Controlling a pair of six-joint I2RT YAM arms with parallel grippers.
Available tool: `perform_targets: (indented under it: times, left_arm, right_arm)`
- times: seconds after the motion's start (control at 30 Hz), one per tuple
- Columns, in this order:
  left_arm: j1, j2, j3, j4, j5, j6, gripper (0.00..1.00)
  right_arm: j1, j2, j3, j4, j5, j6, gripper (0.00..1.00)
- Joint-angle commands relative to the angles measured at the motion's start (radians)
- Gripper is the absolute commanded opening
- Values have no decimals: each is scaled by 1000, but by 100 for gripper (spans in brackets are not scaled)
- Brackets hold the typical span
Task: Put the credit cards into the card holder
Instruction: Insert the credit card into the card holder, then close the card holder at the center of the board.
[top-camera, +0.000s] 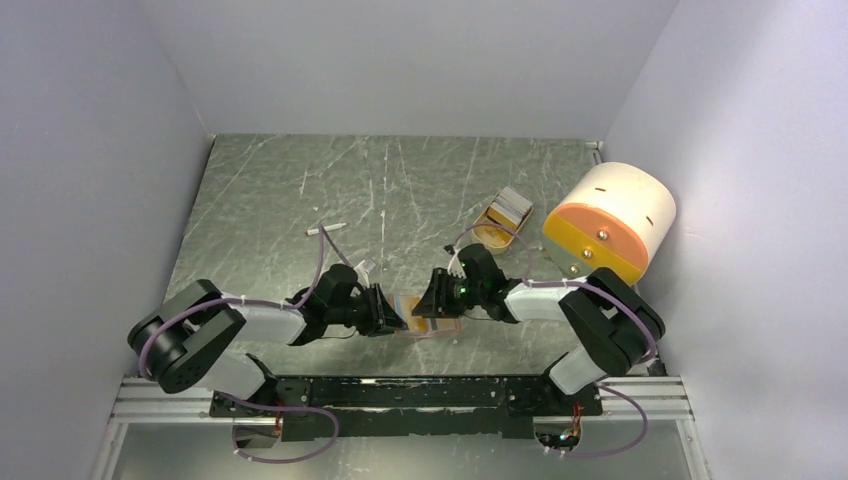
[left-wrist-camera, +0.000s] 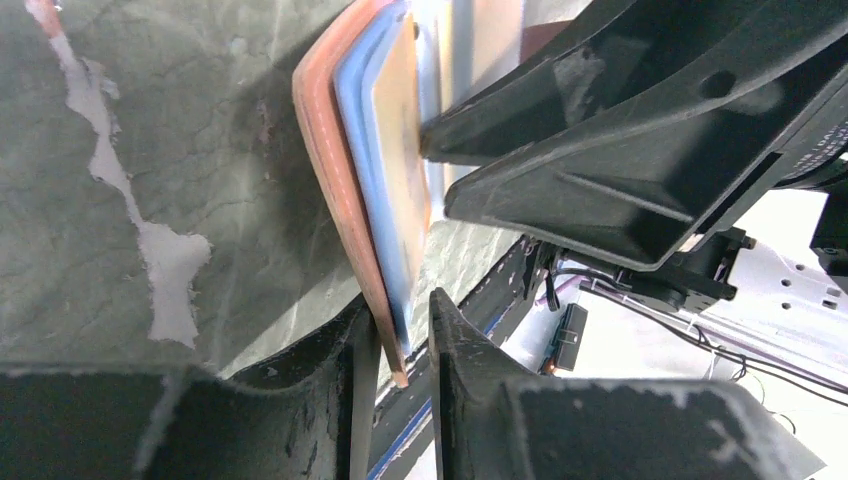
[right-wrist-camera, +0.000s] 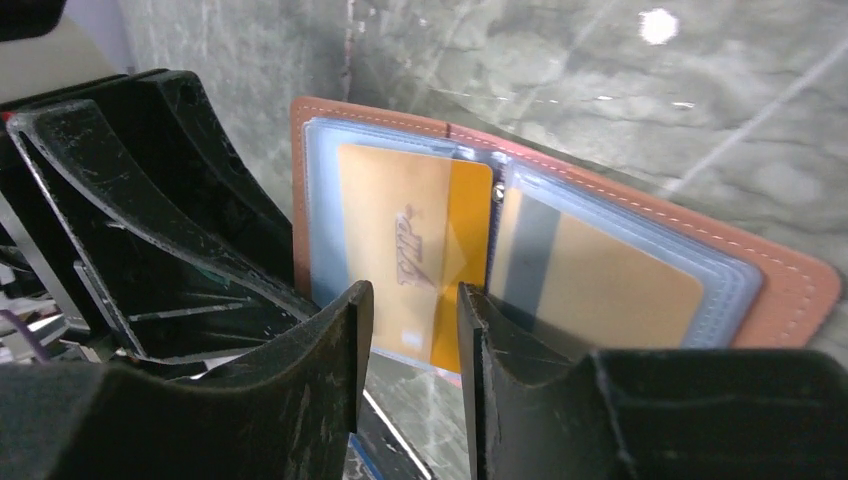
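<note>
card holder sat at the table's near edge, centre, between left gripper and right gripper, its edge between the left one's fingers. In the right wrist view, a card sat in its left sleeve and another card in the right. Tray with spare cards was behind-right, cylinder right of it, stick behind-left.

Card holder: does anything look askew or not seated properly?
The orange-yellow card seems to sit within its sleeve in the card holder, so it looks fully seated. The striped card beside it sits inside.
</note>
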Motion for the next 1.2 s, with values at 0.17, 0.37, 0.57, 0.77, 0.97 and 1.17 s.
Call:
perform_targets:
  times: [0.17,0.37,0.57,0.77,0.97,1.17]
  left_arm:
    - [6,-37,13,-3,-21,29,30]
    - [5,-41,5,-7,-34,26,30]
    - [5,-42,31,-37,-39,36,29]
    - [6,-75,93,-150,-71,79,31]
    - [4,-91,141,-210,-83,101,32]
    - [-7,-89,188,-226,-71,109,35]
  right_arm:
    - [52,54,-7,198,-34,105,38]
    - [53,1,-18,160,7,88,36]
    - [53,-142,21,-100,165,-24,35]
    - [50,-288,103,-389,413,-141,43]
    - [47,-349,144,-587,588,-183,43]
    - [43,-362,144,-691,701,-191,44]
